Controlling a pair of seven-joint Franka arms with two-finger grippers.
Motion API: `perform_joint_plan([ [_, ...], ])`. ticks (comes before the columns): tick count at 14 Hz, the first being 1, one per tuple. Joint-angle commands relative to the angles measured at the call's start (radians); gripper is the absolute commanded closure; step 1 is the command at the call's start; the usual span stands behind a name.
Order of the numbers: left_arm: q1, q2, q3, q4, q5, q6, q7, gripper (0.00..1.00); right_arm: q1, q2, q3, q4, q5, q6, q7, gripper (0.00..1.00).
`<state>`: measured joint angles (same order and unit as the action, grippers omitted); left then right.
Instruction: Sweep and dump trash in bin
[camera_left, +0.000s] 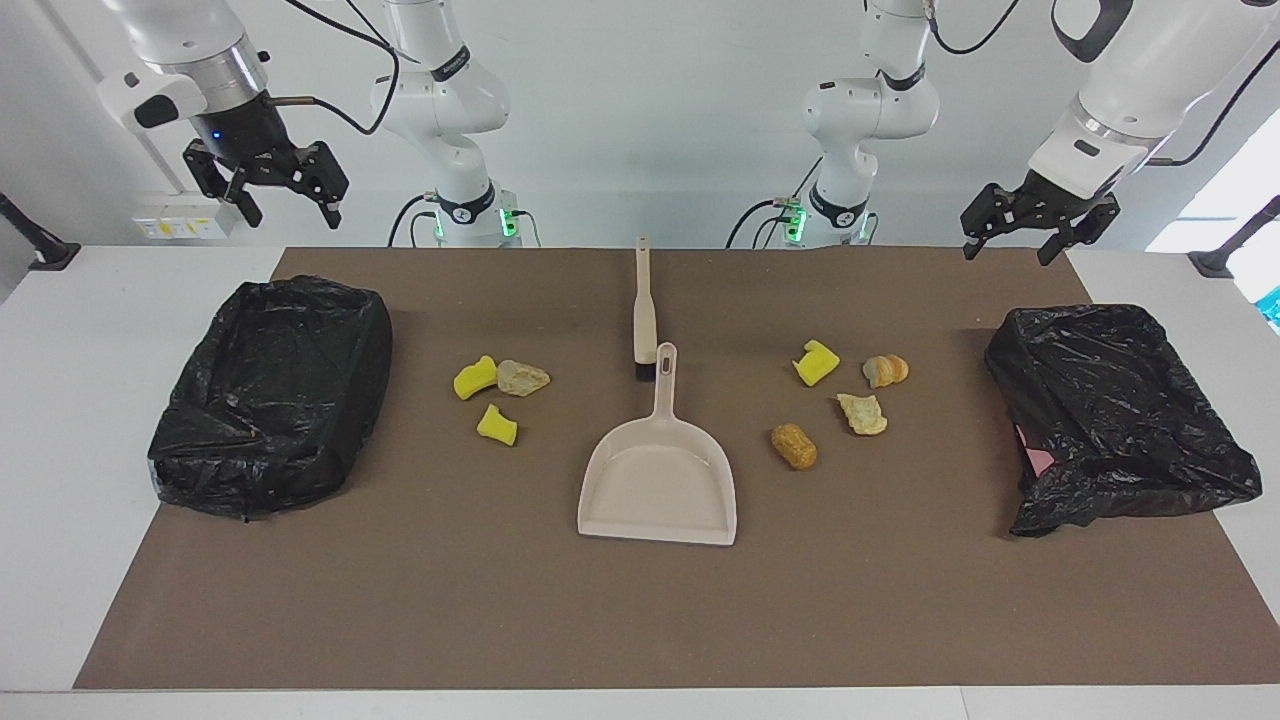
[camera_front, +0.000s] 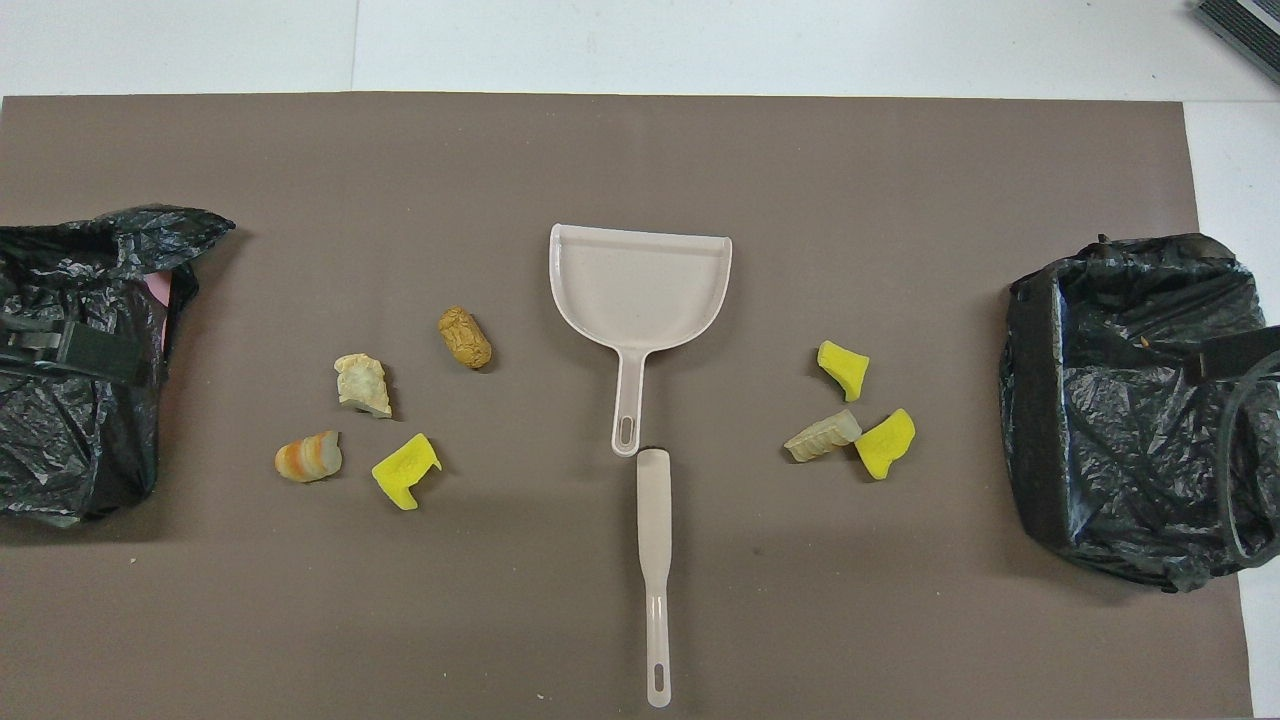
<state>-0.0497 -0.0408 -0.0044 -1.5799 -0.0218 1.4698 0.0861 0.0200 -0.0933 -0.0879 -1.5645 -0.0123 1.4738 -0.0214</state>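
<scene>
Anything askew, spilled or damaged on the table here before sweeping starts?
Only the bin at the left arm's end: its black liner sags crumpled toward the table edge, with pink showing through a gap. The bin at the right arm's end sits squarer. Trash pieces lie scattered, as expected.

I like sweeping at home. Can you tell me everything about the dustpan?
The dustpan is beige and looks like plastic, with a wide, empty scoop and a thin handle with a hole at its end. It lies flat on the brown mat, handle pointing toward the robots, almost meeting the brush. No gripper touches it.
</scene>
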Motion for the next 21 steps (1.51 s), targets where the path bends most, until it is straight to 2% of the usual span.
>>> perform_joint_plan([
  [1, -0.013, -0.040, 0.009, -0.049, -0.004, -0.006, -0.003, 0.00, -0.005, -0.020, -0.003, -0.023, 0.014, 0.007, 0.003, 0.00],
  [6, -0.018, -0.068, 0.003, -0.115, -0.004, 0.018, -0.006, 0.00, -0.005, -0.023, -0.003, -0.029, 0.014, 0.003, 0.000, 0.00],
  [8, -0.051, -0.083, 0.003, -0.161, -0.004, 0.047, -0.005, 0.00, -0.005, -0.026, -0.003, -0.035, 0.014, 0.003, -0.002, 0.00],
  [17, -0.179, -0.145, 0.000, -0.411, -0.010, 0.308, -0.026, 0.00, -0.005, -0.034, -0.007, -0.046, 0.014, 0.002, -0.003, 0.00],
  [21, -0.277, -0.154, 0.000, -0.514, -0.012, 0.404, -0.110, 0.00, -0.005, -0.040, -0.007, -0.055, 0.014, 0.003, -0.005, 0.00],
])
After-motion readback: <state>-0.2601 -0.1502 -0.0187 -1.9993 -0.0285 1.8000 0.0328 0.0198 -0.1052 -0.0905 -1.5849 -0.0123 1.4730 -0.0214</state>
